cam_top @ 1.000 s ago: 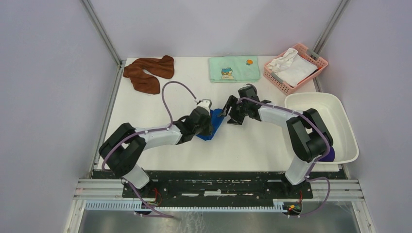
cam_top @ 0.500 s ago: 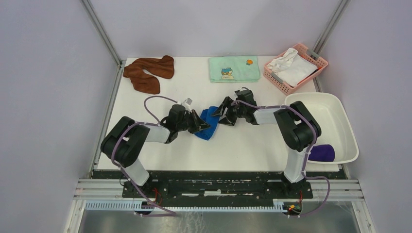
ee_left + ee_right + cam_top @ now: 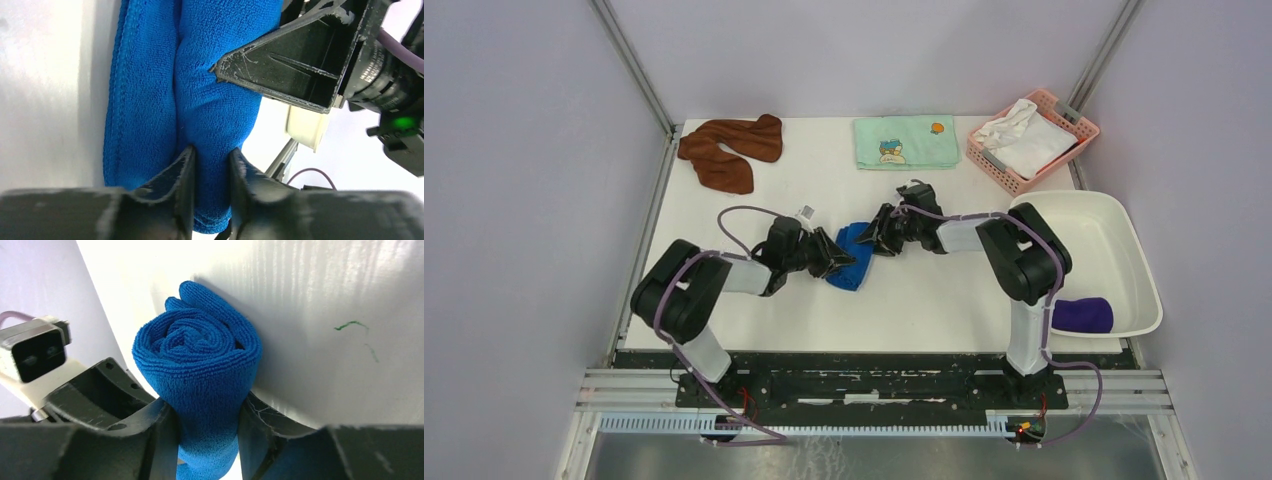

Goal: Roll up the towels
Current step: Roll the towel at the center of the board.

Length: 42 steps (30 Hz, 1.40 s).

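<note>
The rolled blue towel [image 3: 852, 255] is clamped at opposite ends by the left gripper [image 3: 210, 167] and right gripper [image 3: 207, 415]. It could be unrolled by an uneven release.

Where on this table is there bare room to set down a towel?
Bare: the near strip of table in front of the blue towel, and the left side below the brown towel. Crowded: the centre, and the far right by the pink basket.
</note>
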Available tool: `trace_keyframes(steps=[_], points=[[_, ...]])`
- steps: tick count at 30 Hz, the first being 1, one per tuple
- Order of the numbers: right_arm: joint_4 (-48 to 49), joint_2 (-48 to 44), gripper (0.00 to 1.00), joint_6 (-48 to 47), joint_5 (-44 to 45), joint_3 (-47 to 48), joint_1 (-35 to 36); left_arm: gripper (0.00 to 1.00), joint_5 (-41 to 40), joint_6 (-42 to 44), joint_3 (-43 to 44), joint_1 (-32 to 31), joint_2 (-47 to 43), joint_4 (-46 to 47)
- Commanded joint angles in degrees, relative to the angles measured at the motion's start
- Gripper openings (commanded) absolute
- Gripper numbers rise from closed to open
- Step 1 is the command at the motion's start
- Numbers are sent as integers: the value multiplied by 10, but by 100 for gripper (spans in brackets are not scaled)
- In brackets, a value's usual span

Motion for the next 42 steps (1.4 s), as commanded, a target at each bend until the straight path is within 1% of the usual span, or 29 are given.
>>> trace_keyframes(steps=[1, 2, 5, 6, 7, 8, 11, 15, 21, 25, 29, 32, 35, 39, 42], points=[[-175, -15, 42, -67, 102, 40, 22, 42, -87, 93, 22, -16, -72, -226], [-229, -20, 41, -75, 124, 53, 27, 46, -111, 108, 32, -25, -91, -258], [-326, -34, 41, -89, 194, 86, 46, 56, -208, 145, 71, -66, -144, -341], [-348, -37, 41, -89, 214, 95, 51, 60, -250, 155, 83, -88, -160, -364], [-370, -40, 41, -90, 231, 104, 59, 66, -292, 163, 94, -110, -174, -386], [-387, -42, 41, -87, 246, 112, 63, 70, -344, 170, 105, -145, -187, -405], [-424, -43, 42, -80, 273, 130, 74, 76, -486, 188, 127, -214, -209, -436], [-448, -37, 42, -73, 282, 146, 79, 79, -629, 224, 166, -296, -192, -460], [-467, -34, 43, -69, 284, 159, 84, 79, -758, 279, 231, -388, -102, -474], [-472, -34, 44, -69, 282, 164, 85, 79, -809, 315, 273, -421, -30, -475], [-473, -33, 44, -69, 277, 167, 85, 78, -839, 333, 297, -432, 29, -479], [-468, -37, 46, -70, 271, 163, 86, 74, -841, 326, 299, -431, 54, -489], [-453, -45, 48, -68, 260, 156, 85, 65, -826, 307, 289, -427, 57, -497], [-434, -60, 49, -65, 244, 149, 84, 43, -787, 280, 263, -403, 30, -498], [-421, -73, 52, -71, 237, 146, 81, 26, -725, 267, 229, -374, -7, -474]])
